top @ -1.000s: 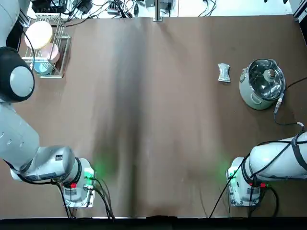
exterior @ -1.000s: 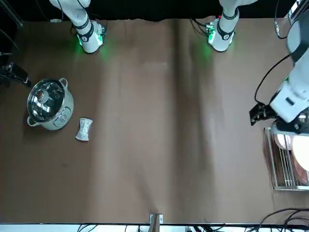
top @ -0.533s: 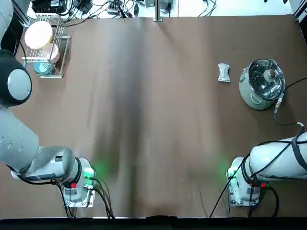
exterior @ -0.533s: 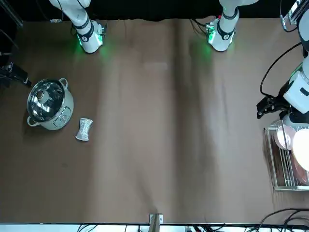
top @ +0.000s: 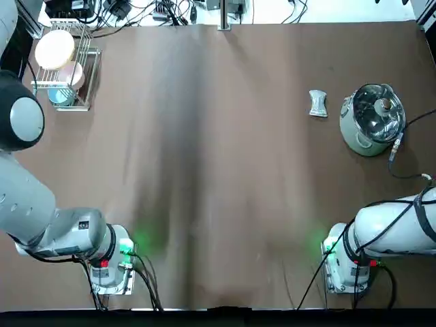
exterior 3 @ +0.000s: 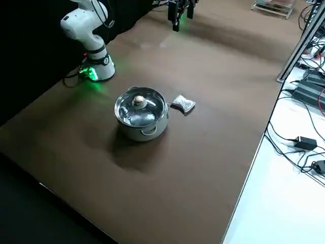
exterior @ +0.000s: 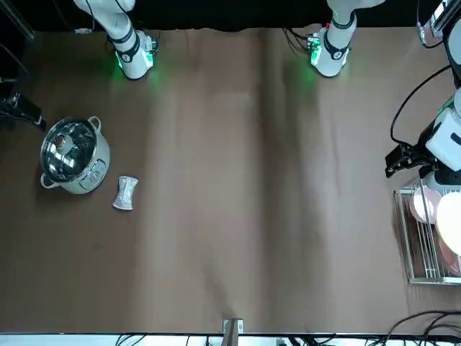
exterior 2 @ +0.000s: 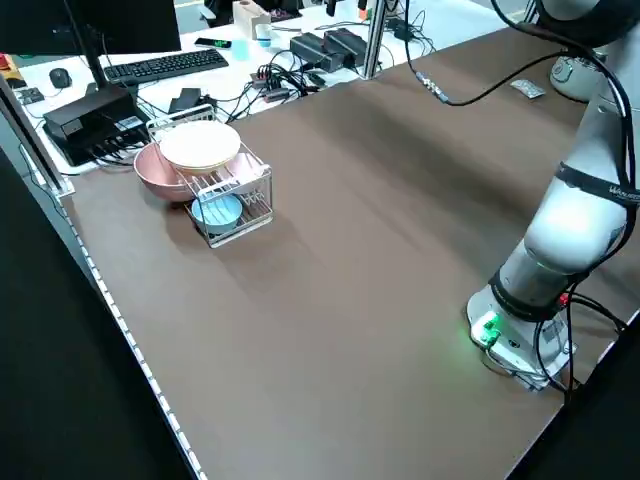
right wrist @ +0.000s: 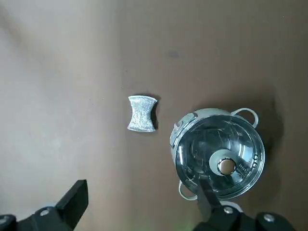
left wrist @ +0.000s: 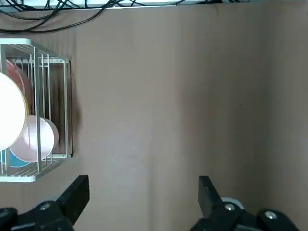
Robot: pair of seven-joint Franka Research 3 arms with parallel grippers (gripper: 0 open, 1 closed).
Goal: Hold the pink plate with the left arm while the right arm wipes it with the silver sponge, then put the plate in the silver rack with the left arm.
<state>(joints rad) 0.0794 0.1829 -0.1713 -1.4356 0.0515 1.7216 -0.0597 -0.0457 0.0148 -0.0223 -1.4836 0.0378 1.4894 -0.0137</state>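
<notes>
We observe the left gripper near the silver rack, its fingers apart; the pink plate stands in that rack beside the cream-yellow plate. We see the right gripper, fingers apart, above the table, where the silver sponge lies beside the lidded pot.

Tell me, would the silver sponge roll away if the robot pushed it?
Probably not: the silver sponge lies flat and has pinched-in sides, so it would more likely slide. It looks light, being much smaller than the pot. Its crinkly, shiny skin might squash a little, though I can't tell how soft it is.
</notes>
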